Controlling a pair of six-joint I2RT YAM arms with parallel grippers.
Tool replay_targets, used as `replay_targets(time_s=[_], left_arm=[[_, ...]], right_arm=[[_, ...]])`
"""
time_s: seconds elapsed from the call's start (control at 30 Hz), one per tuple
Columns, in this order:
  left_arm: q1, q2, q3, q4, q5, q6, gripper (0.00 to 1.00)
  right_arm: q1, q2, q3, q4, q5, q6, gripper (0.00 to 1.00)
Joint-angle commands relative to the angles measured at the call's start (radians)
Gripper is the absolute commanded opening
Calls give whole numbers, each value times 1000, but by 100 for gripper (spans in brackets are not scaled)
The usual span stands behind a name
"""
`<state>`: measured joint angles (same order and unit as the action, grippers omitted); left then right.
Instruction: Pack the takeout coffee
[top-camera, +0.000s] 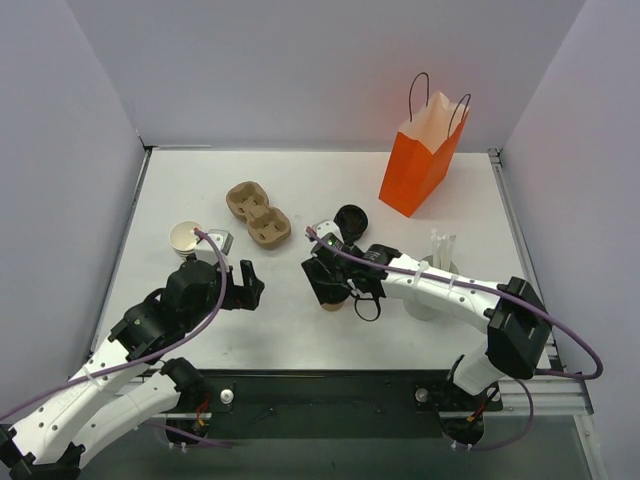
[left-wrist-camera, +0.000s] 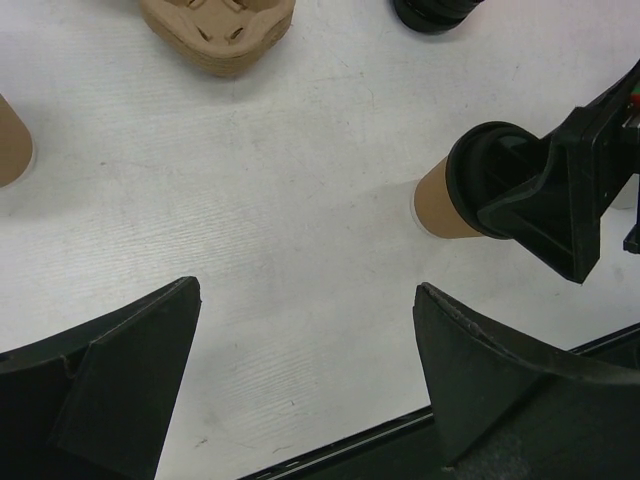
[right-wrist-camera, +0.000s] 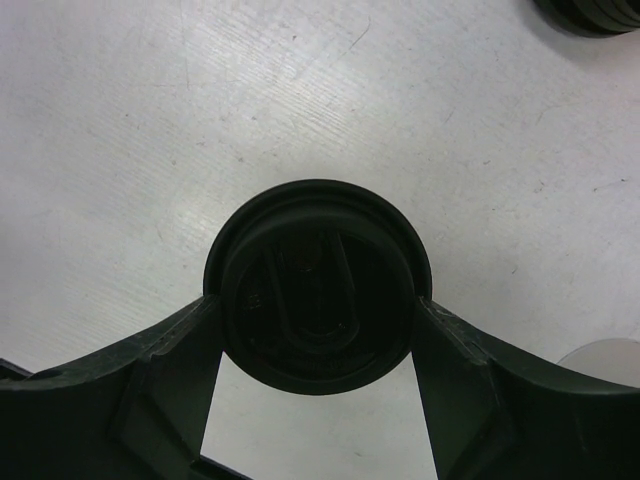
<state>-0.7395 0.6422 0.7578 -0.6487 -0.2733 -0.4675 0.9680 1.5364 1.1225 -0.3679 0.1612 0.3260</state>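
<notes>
While the coffee (top-camera: 331, 302) stands upright on the table (top-camera: 300, 170), well apart from the bag (top-camera: 415, 165) and to its left toward the arm bases, the right gripper (top-camera: 335, 290) sits over it from above. The right wrist view shows both fingers (right-wrist-camera: 150, 380) pressed against opposite sides of the black lid (right-wrist-camera: 318, 285), so the hand is grasping the coffee at the lid. The left wrist view shows the tan cup body (left-wrist-camera: 440, 205) with its base on the table.

Left gripper (top-camera: 248, 285): released, jaws spread wide, nothing between them, hovering over bare table farther left of the bag than the coffee.

Spare lids (top-camera: 350, 218) lie between bag and coffee. Carrier (top-camera: 258, 213) lies left of the bag, well apart. An open cup (top-camera: 187, 237) stands farthest left of the bag.
</notes>
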Motion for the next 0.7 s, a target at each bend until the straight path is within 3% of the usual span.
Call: replay_targets(time_s=[0.0, 0.13, 0.67], left_arm=[[-11, -12, 3, 0, -26, -3, 97], [-17, -21, 2, -5, -38, -5, 97], [-29, -38, 5, -15, -70, -14, 97]], right_arm=[[-93, 18, -15, -63, 18, 39, 52], [-152, 13, -50, -62, 4, 45, 50], [-160, 71, -92, -14, 17, 110, 48]])
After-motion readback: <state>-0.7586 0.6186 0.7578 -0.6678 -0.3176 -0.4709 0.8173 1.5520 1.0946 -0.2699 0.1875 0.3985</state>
